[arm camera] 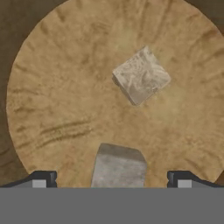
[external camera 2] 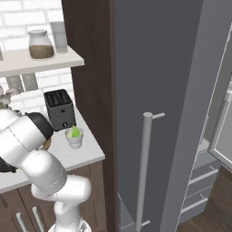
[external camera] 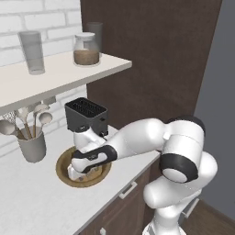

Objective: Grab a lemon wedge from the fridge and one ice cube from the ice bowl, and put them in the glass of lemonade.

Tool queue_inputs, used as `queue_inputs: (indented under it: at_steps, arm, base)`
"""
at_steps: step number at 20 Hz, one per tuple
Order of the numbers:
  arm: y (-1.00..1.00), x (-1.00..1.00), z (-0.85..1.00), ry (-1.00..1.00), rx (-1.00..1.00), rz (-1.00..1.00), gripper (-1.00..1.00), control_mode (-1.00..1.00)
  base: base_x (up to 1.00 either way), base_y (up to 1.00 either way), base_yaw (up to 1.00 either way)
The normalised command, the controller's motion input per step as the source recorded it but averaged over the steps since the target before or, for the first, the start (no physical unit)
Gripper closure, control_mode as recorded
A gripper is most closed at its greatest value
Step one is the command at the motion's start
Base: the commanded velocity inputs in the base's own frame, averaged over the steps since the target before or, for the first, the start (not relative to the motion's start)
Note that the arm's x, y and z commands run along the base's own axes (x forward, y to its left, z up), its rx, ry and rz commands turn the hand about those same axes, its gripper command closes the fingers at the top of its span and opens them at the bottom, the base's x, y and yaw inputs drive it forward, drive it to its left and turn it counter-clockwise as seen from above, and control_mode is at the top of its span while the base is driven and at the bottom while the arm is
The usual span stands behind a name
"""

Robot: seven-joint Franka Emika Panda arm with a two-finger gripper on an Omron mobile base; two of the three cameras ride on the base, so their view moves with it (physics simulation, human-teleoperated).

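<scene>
Pincer [arm camera: 112, 179] spread wide — two ice cubes [arm camera: 141, 80] in ice bowl [arm camera: 52, 100], one between fingertips [arm camera: 43, 178].

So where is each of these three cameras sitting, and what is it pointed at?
Left base view: behind the arm's left, facing the counter; arm reaches into the bowl.
Right base view: behind its right, facing fridge and cup; arm at lower left.
Hand view: looks down into the bowl at two ice cubes; open jaws' tips at bottom.
Both base views share the toaster.
</scene>
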Motion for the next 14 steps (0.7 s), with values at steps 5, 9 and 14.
queue_inputs:
  at_steps: [5,9,14]
  arm:
    - [0.0,-0.04,0.0,-0.06,0.0,0.0,-1.0,-1.0]
    - [0.0,0.0,0.0,-0.05,0.0,0.0,-1.0,-1.0]
    - [0.0,0.0,-0.24,-0.04,0.0,0.0,-1.0,-1.0]
  base:
    - [0.0,0.0,0.0]
    - [0.0,0.0,0.0]
    - [0.0,0.0,0.0]
